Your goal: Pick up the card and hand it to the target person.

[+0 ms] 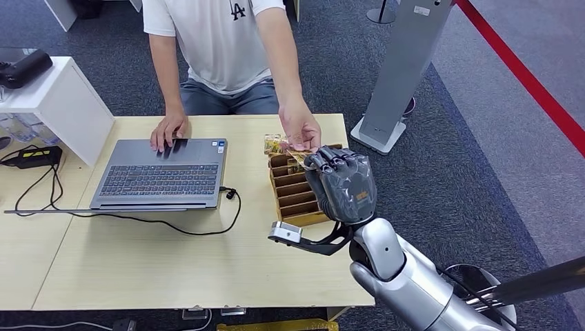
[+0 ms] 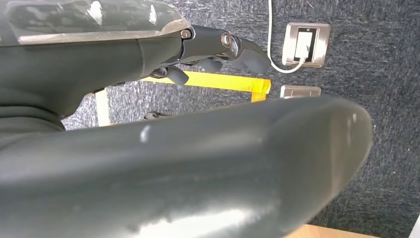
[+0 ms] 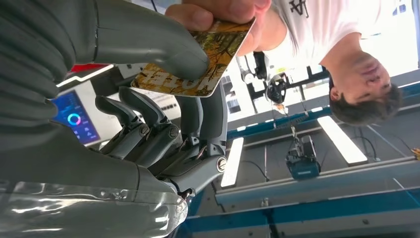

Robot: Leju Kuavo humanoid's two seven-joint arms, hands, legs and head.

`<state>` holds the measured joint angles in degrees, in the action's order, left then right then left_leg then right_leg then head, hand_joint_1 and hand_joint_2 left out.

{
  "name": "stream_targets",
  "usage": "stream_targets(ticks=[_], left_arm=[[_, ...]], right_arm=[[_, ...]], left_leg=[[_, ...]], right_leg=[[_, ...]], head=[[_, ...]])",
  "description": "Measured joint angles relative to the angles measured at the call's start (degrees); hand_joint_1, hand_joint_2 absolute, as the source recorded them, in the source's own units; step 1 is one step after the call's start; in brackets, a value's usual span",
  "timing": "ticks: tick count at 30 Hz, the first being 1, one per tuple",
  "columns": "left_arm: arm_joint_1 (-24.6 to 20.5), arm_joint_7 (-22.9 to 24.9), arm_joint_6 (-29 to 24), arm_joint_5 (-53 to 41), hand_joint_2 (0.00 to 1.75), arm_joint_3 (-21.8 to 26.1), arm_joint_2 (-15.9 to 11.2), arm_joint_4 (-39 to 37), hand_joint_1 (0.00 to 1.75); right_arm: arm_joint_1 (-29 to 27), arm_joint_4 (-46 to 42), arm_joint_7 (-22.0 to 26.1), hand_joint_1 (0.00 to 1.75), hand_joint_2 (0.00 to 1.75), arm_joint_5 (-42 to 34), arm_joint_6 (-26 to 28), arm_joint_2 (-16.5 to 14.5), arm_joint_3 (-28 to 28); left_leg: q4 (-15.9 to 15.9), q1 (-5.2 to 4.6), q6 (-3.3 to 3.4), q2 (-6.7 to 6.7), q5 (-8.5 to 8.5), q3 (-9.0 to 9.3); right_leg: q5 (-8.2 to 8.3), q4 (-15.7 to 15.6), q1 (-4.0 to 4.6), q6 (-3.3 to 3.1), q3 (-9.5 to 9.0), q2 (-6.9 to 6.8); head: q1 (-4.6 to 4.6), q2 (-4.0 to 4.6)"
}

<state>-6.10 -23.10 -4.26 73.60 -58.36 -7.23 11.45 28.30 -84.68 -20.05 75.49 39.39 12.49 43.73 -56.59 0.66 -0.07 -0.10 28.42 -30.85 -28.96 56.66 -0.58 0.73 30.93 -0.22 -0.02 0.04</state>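
A card (image 3: 198, 64) is pinched by the right hand (image 1: 341, 183) above the wooden table (image 1: 138, 262). It is also grasped by a person's hand (image 1: 301, 129). Grey carpet (image 1: 469, 172) is seen beside the table.

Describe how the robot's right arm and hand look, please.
The right arm is a silver, rounded shell with a black joint at the wrist. The right hand is dark grey with a ribbed back, a small orange marking, a thick grey thumb and darker, jointed fingers.
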Motion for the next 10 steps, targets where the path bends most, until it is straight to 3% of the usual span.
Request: stream_targets(ticks=[1, 4, 10], left_arm=[[0.0, 0.0, 0.0, 0.0, 0.0, 0.0, 0.0, 0.0, 0.0], [0.1, 0.1, 0.0, 0.1, 0.0, 0.0, 0.0, 0.0, 0.0], [0.2, -0.7, -0.1, 0.8, 0.0, 0.0, 0.0, 0.0, 0.0]], right_arm=[[-0.2, 0.2, 0.7, 0.0, 1.75, -1.0, 0.0, -0.1, -0.2], [-1.2, 0.8, 4.5, 0.0, 1.75, -6.8, 0.0, -0.9, -1.2], [-3.9, 1.8, 15.9, 0.0, 1.75, -28.0, 0.0, -2.8, -4.4]], left_leg=[[0.0, 0.0, 0.0, 0.0, 0.0, -0.01], [0.0, 0.0, 0.0, 0.0, 0.0, -0.02], [0.0, 0.0, 0.0, 0.0, 0.0, -0.02]], right_leg=[[0.0, 0.0, 0.0, 0.0, 0.0, 0.0], [-0.01, 0.0, 0.0, 0.0, 0.01, 0.0], [-0.01, 0.0, 0.0, -0.01, 0.01, -0.01]], head=[[-0.01, 0.0], [-0.01, 0.0], [0.04, 0.0]])
